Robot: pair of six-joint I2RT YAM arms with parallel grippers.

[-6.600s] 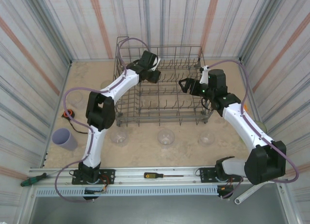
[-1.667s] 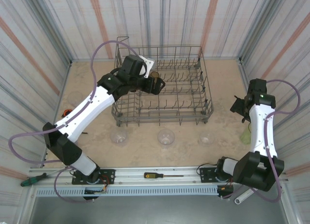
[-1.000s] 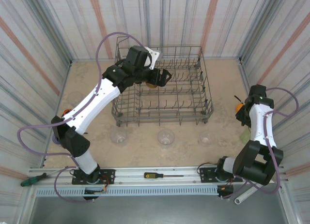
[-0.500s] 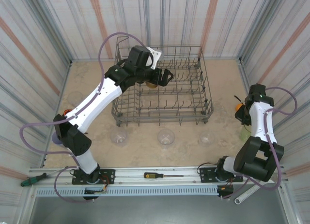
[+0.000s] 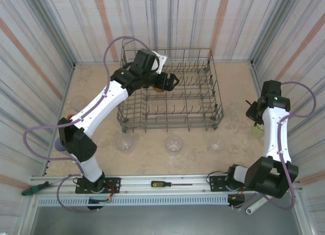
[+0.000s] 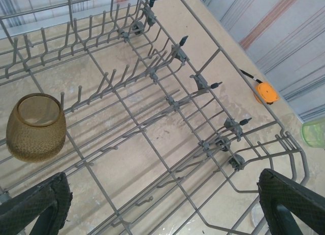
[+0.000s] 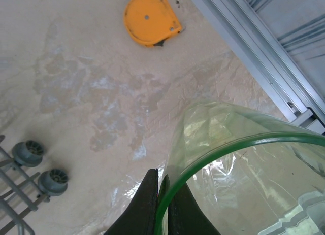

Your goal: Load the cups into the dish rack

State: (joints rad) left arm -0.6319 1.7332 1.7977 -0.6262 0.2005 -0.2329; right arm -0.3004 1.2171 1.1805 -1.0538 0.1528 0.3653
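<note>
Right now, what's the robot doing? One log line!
left fingers: open above dish rack | amber cup: in rack | right fingers: shut on green cup

The grey wire dish rack [image 5: 170, 124] stands upright at the upper centre of the top view, its tines in rows. An amber textured cup [image 6: 35, 127] sits among the tines at its far left. Below the rack, three clear cups form a row: left cup [image 5: 124, 142], middle cup [image 5: 174, 143], right cup [image 5: 217, 145]. A pale green cup [image 7: 244, 169], held by its rim, is at the right edge. A lavender cup [image 5: 58, 145], partly hidden, is at the left edge.
</note>
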